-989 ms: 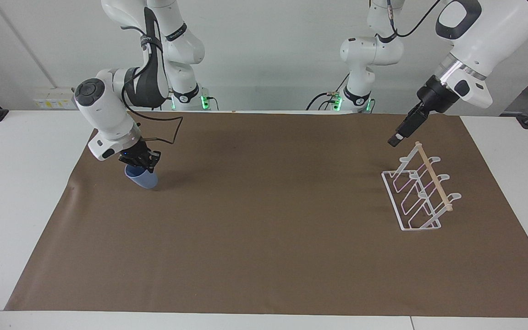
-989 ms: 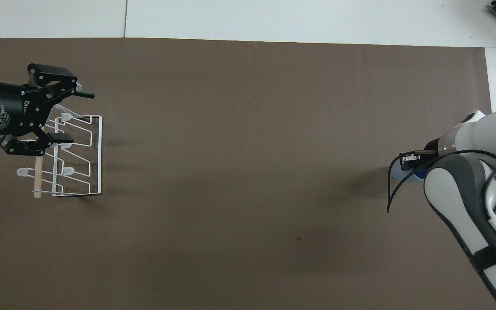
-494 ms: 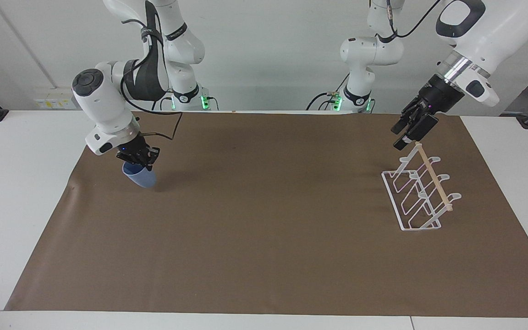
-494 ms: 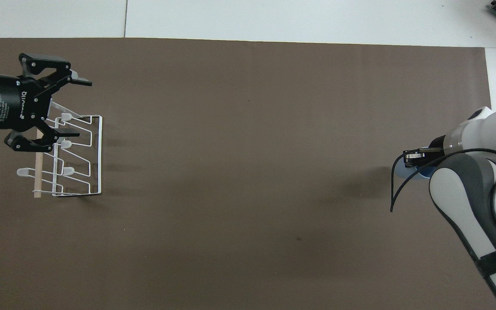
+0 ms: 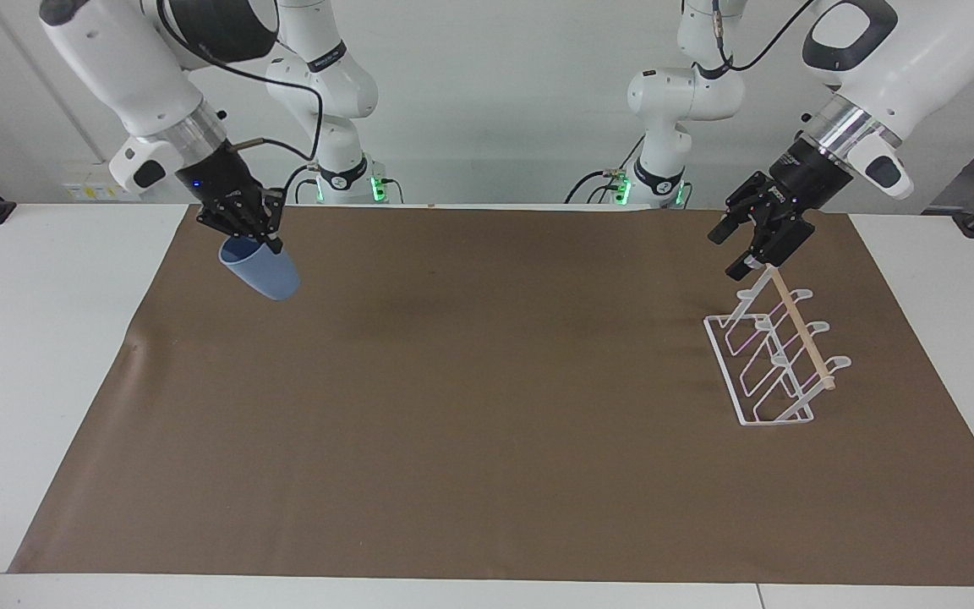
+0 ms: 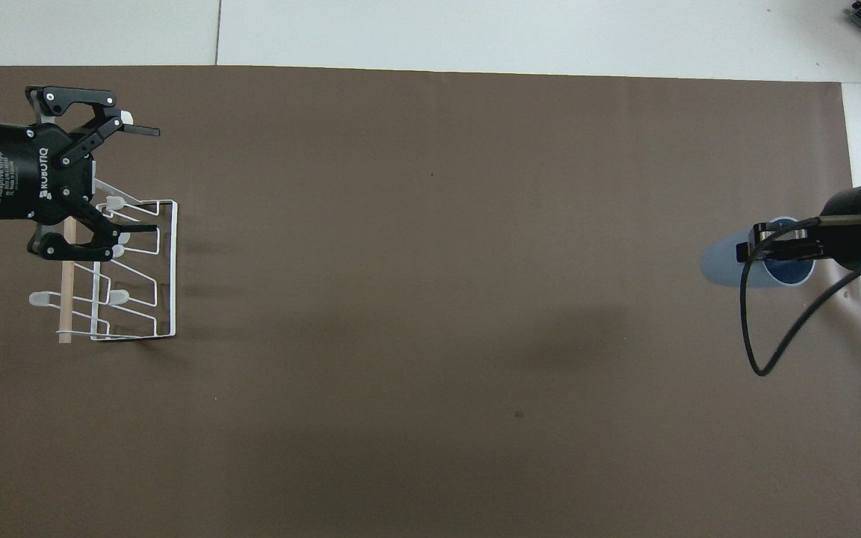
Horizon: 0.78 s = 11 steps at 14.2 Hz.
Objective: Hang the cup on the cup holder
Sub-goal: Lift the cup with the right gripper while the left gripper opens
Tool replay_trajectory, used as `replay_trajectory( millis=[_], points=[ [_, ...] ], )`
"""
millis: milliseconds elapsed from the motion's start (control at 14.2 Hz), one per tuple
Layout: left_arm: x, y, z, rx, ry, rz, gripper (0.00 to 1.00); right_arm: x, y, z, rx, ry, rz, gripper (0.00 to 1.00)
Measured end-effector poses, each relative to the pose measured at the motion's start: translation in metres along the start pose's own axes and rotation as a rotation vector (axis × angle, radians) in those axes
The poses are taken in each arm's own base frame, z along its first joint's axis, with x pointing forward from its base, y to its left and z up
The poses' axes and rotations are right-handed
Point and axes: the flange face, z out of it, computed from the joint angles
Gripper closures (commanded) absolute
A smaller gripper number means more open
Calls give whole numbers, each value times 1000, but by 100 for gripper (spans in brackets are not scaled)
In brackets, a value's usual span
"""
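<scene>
Facing view: we see the right gripper (image 5: pixel 243 227) clamped on the rim of the cup (image 5: pixel 260 268). A second ago the cup sat low against the brown mat (image 5: pixel 487 474) at the right arm's end of the table; it now hangs tilted in the air, clear of the mat. We judge the pick-up complete and the carry toward the cup holder (image 5: pixel 774 355) as the step in hand. The cup holder stands at the left arm's end of the table, well apart from the cup. The left gripper (image 5: pixel 749 245) hovers with its fingers spread and empty, just over the end of the holder nearer to the robots; over the last second it has turned at the wrist without leaving that spot.

Overhead view: the cup (image 6: pixel 729 263) shows tipped on its side under the right gripper (image 6: pixel 763 250), its base pointing toward the table's middle. The left gripper (image 6: pixel 128 179) stands wide over the cup holder (image 6: pixel 139 276), gripping nothing.

Writing: the left gripper's body reads "ROBOTIQ" and "2F Adaptive Gripper". We find no other legible lettering.
</scene>
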Motion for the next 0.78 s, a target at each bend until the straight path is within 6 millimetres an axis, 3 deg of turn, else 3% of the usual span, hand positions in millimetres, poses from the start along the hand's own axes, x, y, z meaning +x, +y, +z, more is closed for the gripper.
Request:
replay_trajectory(
  millis=[212,494,777],
  points=[
    [-6,0,2,-2,-70,-39,0,5,-26,-3,264,47,-86,100],
    [-12,3,-1,-32,-189,-139,0,12,-65,0,600,131,-38,100],
    [-49,1,15,0,-258,-161,0,3,-79,3,924,180,92,100]
  ],
)
